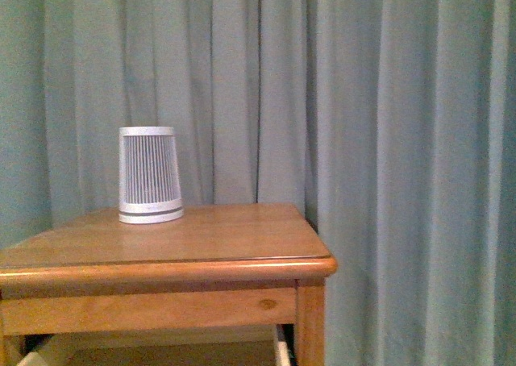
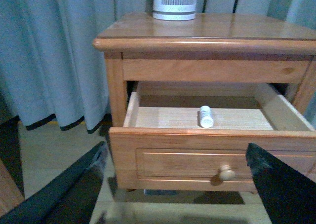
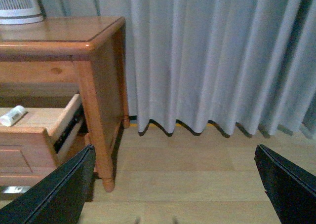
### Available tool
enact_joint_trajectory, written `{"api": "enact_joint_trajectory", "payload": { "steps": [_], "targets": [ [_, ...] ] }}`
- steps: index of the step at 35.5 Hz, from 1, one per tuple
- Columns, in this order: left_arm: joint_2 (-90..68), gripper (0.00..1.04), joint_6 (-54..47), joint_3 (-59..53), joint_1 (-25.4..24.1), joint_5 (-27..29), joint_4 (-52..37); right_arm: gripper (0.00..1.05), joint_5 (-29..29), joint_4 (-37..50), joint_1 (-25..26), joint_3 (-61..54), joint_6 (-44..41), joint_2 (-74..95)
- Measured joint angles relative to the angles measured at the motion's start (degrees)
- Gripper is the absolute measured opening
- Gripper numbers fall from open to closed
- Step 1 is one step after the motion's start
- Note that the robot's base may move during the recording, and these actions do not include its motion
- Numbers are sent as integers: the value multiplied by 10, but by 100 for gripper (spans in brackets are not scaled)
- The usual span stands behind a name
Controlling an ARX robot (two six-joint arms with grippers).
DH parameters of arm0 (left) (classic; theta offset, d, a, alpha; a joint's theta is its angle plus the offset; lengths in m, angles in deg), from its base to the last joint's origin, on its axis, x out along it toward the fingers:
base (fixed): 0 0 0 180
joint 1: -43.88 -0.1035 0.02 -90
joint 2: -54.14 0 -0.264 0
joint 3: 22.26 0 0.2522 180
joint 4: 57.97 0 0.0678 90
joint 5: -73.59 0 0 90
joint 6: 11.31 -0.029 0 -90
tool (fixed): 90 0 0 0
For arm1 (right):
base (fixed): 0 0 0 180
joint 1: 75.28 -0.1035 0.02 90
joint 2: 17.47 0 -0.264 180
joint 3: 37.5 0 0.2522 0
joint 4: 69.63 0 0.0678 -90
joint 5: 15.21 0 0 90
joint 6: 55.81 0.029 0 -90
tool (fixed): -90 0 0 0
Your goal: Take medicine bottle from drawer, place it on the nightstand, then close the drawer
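Left wrist view shows the medicine bottle (image 2: 206, 116) lying on its side on the pale floor of the open drawer (image 2: 197, 150), roughly midway between the side walls and touching none of them. The nightstand (image 2: 207, 34) carries only a white slatted device (image 2: 174, 2) at the back of its top, so there is bare wood to set the bottle on.

We judge the bottle to be very light and stiff, probably smooth plastic. Because it is round and lying down, it may roll if nudged. It is small enough that a loose grip could let it slip or twist. We would take it across the body, with one finger on each long side, coming down from above. Closing on its two ends seems less sure.

The left pincer (image 2: 175, 152) is spread wide and holds nothing. Its two dark fingers (image 2: 64, 189) frame the drawer front and the round knob (image 2: 227, 172). The bottle lies beyond that front panel, inside the drawer, about in line with the gap between the fingers but well apart from them. To reach it the pincer must clear the front edge and then descend.

The right pincer (image 3: 175, 152) is also wide and empty. It is off to the nightstand's side, pointing towards the floor (image 3: 187, 174) and the curtain (image 3: 207, 56). The bottle shows only at the edge of the right wrist view, well apart from it. The left arm looks better placed for the pick.
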Motion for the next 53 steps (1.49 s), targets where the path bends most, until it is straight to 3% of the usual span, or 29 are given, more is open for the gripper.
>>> {"api": "enact_joint_trajectory", "payload": {
  "steps": [2, 18, 24, 26, 30, 36, 40, 53],
  "targets": [
    [1, 99, 0, 0, 0, 0, 0, 98, 0, 0, 0, 0, 0, 0],
    [1, 98, 0, 0, 0, 2, 0, 98, 0, 1, 0, 0, -1, 1],
    [1, 98, 0, 0, 0, 2, 0, 98, -202, 93, -66, 7, -16, 100],
    [1, 98, 0, 0, 0, 2, 0, 98, -214, 138, -75, 31, -14, 188],
    [1, 98, 0, 0, 0, 1, 0, 98, -193, 153, -91, 124, 12, 372],
    [1, 98, 0, 0, 0, 1, 0, 98, -144, 76, -115, 252, 78, 574],
    [1, 98, 0, 0, 0, 1, 0, 98, -142, 55, -146, 323, 113, 714],
    [1, 98, 0, 0, 0, 1, 0, 98, -164, 169, -226, 425, 125, 974]
  ]
}}
